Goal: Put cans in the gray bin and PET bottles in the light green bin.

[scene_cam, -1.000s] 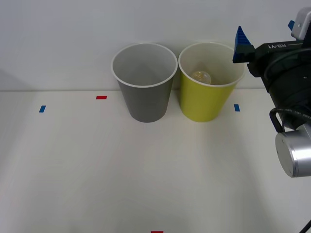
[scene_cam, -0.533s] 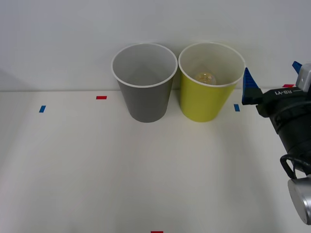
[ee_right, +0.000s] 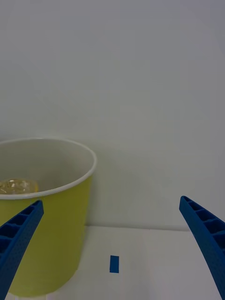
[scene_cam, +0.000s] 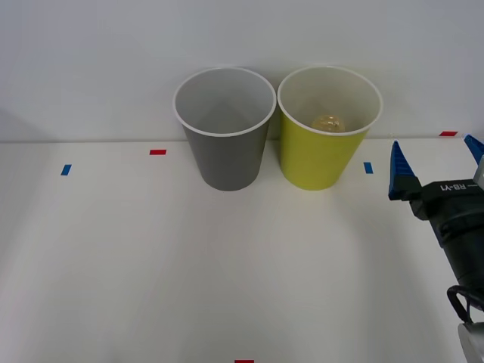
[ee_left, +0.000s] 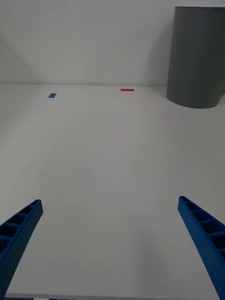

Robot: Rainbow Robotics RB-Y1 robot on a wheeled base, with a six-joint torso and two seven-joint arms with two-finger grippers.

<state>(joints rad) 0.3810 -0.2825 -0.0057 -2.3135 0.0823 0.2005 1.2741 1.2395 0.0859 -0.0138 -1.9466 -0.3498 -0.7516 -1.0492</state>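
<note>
The gray bin (scene_cam: 224, 132) and the light green bin (scene_cam: 327, 144) stand side by side at the back of the white table. A PET bottle (scene_cam: 328, 122) with a yellowish top lies inside the light green bin. My right gripper (scene_cam: 436, 161) hangs open and empty to the right of that bin and a little nearer to me. In the right wrist view the light green bin (ee_right: 51, 229) holds the bottle (ee_right: 15, 186), and the right gripper (ee_right: 111, 204) is spread wide. My left gripper (ee_left: 110, 204) is open over bare table, short of the gray bin (ee_left: 199, 56). Cans are out of view.
Small tape marks lie on the table: red (scene_cam: 157, 152), blue (scene_cam: 66, 169), blue (scene_cam: 368, 167), red (scene_cam: 448, 134) and red (scene_cam: 243, 361) at the front edge. A white wall rises right behind the bins. The table (scene_cam: 151, 257) in front of the bins is bare.
My right gripper has dropped from beside the light green bin's rim and pulled back to the right, toward me. The bottle stays in the bin. The bins have not moved.
</note>
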